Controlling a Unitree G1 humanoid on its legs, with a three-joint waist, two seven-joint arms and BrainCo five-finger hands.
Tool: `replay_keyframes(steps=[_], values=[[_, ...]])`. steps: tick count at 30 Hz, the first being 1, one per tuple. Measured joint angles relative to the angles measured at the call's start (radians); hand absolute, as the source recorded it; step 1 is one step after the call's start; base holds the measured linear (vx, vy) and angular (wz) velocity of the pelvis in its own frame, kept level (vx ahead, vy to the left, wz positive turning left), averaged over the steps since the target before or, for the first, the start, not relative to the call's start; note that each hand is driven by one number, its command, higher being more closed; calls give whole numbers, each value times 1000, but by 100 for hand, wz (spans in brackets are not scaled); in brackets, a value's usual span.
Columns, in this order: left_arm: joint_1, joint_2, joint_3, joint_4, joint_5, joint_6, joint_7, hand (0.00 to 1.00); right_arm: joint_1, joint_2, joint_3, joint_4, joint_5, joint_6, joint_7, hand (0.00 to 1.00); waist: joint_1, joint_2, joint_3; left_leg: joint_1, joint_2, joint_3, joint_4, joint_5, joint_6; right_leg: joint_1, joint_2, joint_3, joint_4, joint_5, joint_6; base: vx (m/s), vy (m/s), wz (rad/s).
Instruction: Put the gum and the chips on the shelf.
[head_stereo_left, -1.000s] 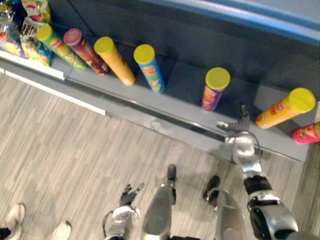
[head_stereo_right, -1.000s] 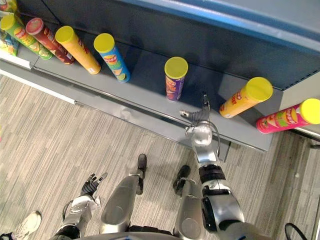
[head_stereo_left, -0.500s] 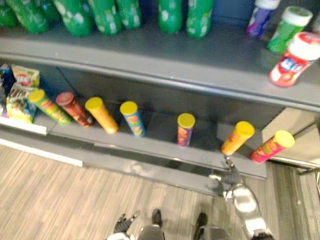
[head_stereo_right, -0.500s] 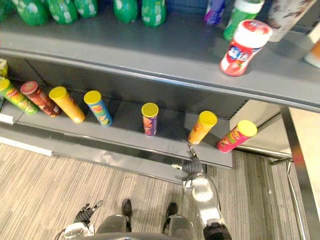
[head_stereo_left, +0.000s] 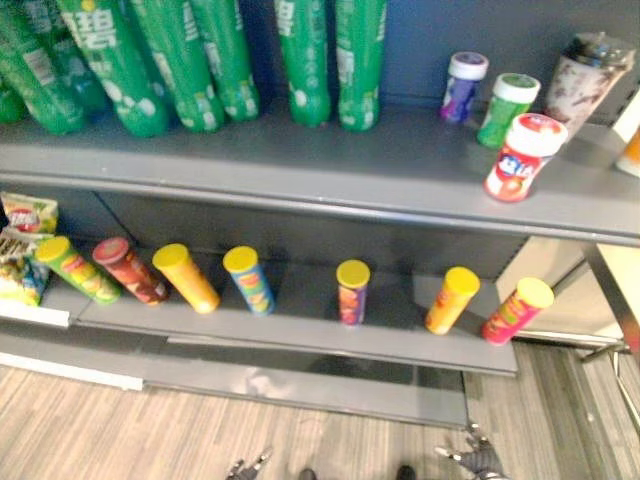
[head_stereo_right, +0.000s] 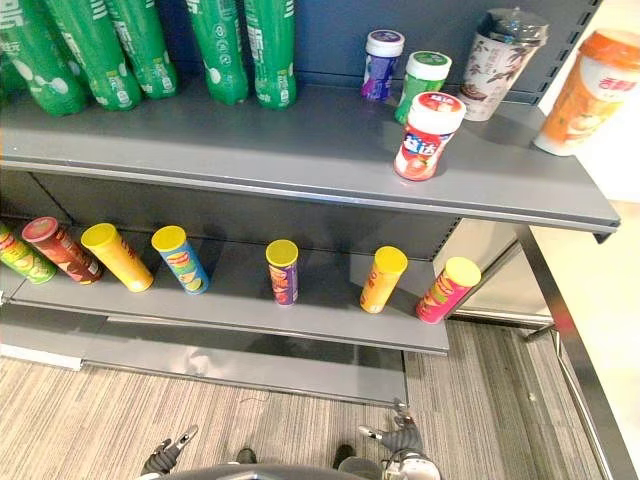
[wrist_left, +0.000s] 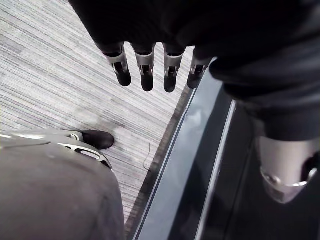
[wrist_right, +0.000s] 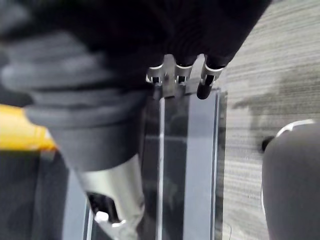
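1. Both hands hang released and empty: right hand, left hand.
2. Beyond the right hand, yellow-lidded cardboard chips tubes stand on the grey metal lower shelf; the red-and-white plastic gum tub sits higher.
3. Placement looks done, so keep the arms low, clear of the tubes.

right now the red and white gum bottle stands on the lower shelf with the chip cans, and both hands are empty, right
Not quite: the red and white gum bottle stands on the upper shelf, as the right eye view shows. The chip cans are on the lower shelf, and the left hand and right hand are both empty.
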Motion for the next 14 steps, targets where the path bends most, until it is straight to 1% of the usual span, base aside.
replay_keyframes(steps=[1,3,4,6,8,11,14], values=[[0,0,0,11,0,1,1,0,-5,-4,-32,52,-1,6,-16,0,0,5,-4,1,0,0,0,-1,0,1,0,0,-6,0,0,17,8,5],[1,-5,3,23,-2,1,2,0,-11,-3,-90,147,1,14,-37,0,2,2,-9,13,-1,1,-2,-4,0,12,1,0,-12,0,1,0,0,0],[5,-8,26,27,-4,2,3,0,-11,-5,-145,220,33,25,-44,0,-1,10,-12,14,-1,2,-2,-7,2,18,1,0,-18,1,2,11,7,-4],[7,-17,39,42,-8,2,3,0,-9,-4,-174,274,76,43,-44,0,-7,13,-16,14,-1,2,-3,-10,2,21,2,1,-27,3,5,10,4,-5],[8,-17,40,54,-11,5,2,0,-8,-4,-190,288,112,52,-42,0,-20,18,-17,15,-2,4,-5,-11,2,20,2,5,-27,6,3,31,5,-8],[8,-16,42,60,-12,14,2,0,-13,-7,-195,311,119,60,-41,0,-20,19,-19,22,-2,7,-4,-11,2,22,3,10,-28,7,4,16,3,-5],[8,-18,49,64,-10,15,3,0,-31,-5,-242,342,142,63,-41,0,-19,23,-21,31,-3,7,-4,-14,1,36,4,9,-35,8,4,43,4,2]])
